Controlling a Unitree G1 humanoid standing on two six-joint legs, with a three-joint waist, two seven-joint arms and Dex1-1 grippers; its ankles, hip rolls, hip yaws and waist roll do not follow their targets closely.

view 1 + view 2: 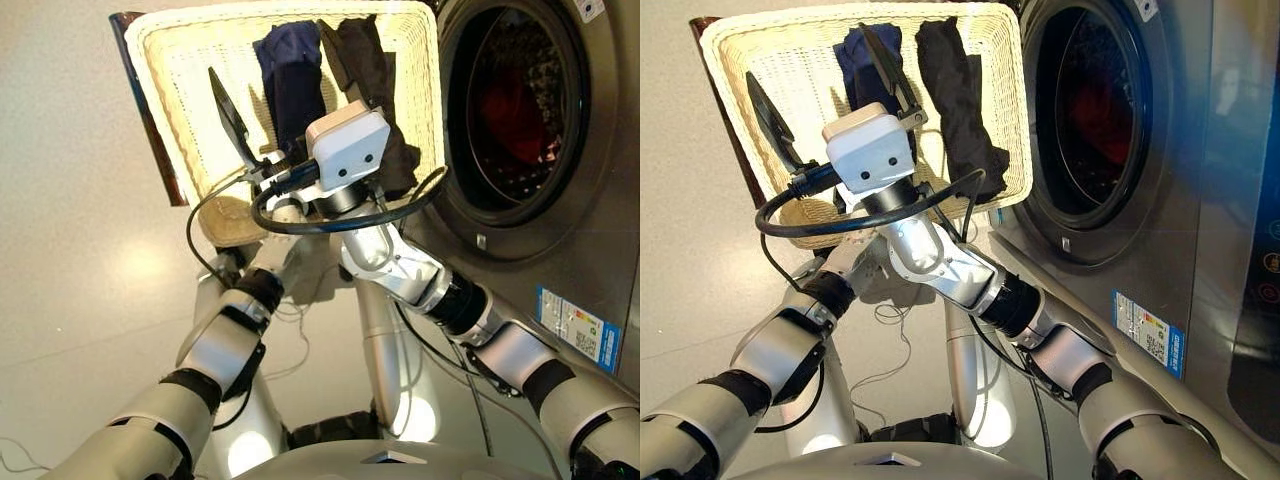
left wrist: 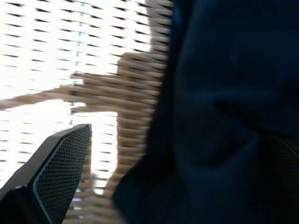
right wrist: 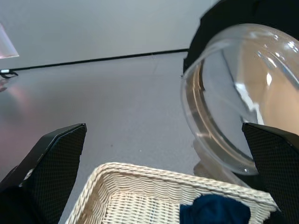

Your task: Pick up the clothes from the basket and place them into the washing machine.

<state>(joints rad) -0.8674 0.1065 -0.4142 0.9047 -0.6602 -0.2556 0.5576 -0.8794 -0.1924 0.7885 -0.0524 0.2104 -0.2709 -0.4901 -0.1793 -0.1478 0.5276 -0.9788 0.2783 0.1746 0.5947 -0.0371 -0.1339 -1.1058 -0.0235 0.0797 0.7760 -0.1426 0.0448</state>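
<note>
My left gripper (image 2: 154, 186) is spread wide over the basket (image 1: 180, 120), one finger on bare wicker and the navy garment (image 1: 292, 75) lying between the fingers, not yet pinched. My right gripper (image 3: 163, 168) hangs open and empty at the basket's near side, the navy garment (image 1: 955, 90) low in its view. Beyond it to the right, something red shows inside the washing machine (image 1: 520, 120) drum, so I judge one piece loaded and two left

Two garments (image 1: 335, 85) in the basket (image 1: 170, 90) — washing machine (image 1: 560, 200) to its right.
</note>
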